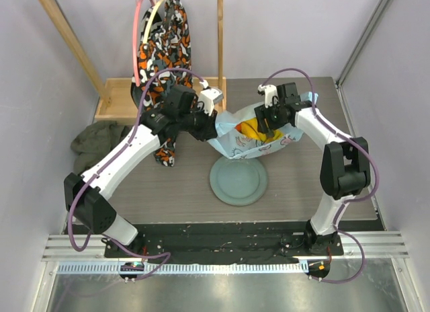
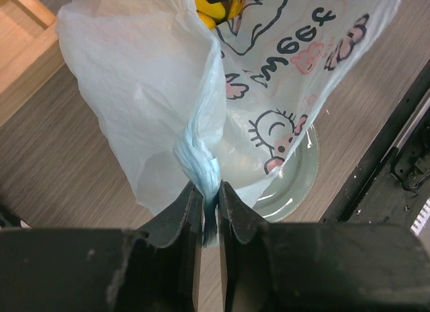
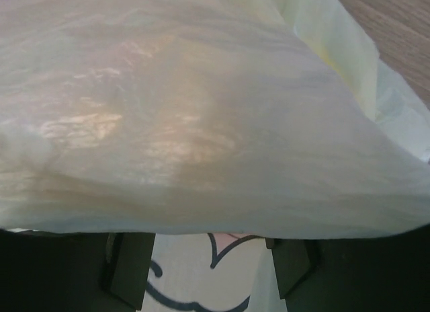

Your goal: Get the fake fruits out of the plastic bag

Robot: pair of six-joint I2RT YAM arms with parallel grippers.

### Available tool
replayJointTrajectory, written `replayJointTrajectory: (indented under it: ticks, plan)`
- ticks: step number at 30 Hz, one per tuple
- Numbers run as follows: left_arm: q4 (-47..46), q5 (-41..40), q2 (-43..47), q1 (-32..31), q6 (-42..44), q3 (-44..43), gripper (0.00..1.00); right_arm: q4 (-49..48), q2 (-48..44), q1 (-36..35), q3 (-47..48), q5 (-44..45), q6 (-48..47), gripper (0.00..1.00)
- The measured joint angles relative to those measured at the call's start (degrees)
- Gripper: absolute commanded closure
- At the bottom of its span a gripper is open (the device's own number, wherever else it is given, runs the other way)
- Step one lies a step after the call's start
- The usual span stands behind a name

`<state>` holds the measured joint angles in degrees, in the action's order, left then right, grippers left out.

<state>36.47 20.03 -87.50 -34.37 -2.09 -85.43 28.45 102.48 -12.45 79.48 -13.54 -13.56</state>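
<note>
Left gripper (image 2: 208, 194) is clamped on a twisted strip of the plastic bag (image 2: 148, 83), with the light-blue film pinched between its nearly closed fingers (image 2: 236, 214). In the top view this gripper (image 1: 211, 128) sits at the bag's left edge and holds that side up off the table (image 1: 168, 184).

Right gripper (image 1: 270, 128) is at the bag's right side, tip pointing into the open mouth. Its wrist view is mostly blocked by pale translucent film lying close over the lens. Below that, the gripper (image 3: 209, 261) has its two fingers (image 3: 127, 271) standing well apart. Only the printed bag wall shows between them, and no grip on any fruit can be seen.

Plastic bag (image 1: 242, 145) hangs between the two grippers over the middle of the table, its pink-and-white cartoon print facing the near side. A yellow fake fruit (image 1: 250, 128) shows inside the mouth, just beside the right gripper. The left wrist view catches it (image 2: 213, 13) at the top edge, partly hidden. An orange-red fruit also shows in the mouth, left of the yellow one.

Round pale-green plate (image 1: 238, 183) lies on the table just near of the bag, the bag's bottom at or over its far rim. Patterned cloth (image 1: 166, 43) hangs on the wooden frame (image 1: 67, 36) at far left, and a green cloth (image 1: 97, 140) lies on the table's left edge.
</note>
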Motion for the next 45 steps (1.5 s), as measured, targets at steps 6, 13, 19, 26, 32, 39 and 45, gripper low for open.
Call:
replayJointTrajectory:
  ticks: [6,13,19,26,32,39,45]
  plan:
    - [-0.37,0.52,-0.11,0.00,0.13,-0.92,1.00,-0.42,3.02,-0.15,2.93,5.18,-0.22,0.36]
    - [-0.59,1.75,-0.09,-0.02,1.11,-0.57,1.00,-2.32,-5.49,2.40,-8.15,12.55,-1.60,0.38]
    - [-0.13,3.02,-0.09,-1.03,1.88,1.84,1.00,0.26,-17.77,3.56,-20.57,15.93,-4.37,0.39]
    - [-0.20,0.96,-0.13,-4.79,3.89,3.13,1.00,-1.86,-15.63,3.54,-16.59,13.25,-4.55,0.42]
    - [-0.59,-2.29,-0.66,-7.98,5.14,3.21,1.00,-3.85,-9.57,3.54,-11.04,11.82,-4.59,0.36]
    - [-1.03,-3.50,-2.10,-8.39,5.57,3.02,1.00,-4.02,-1.77,3.54,-6.88,11.72,-2.93,0.35]
    - [-1.09,-3.61,-3.34,-8.52,5.62,2.27,1.00,-5.05,3.98,3.54,-3.87,13.62,-2.36,0.58]
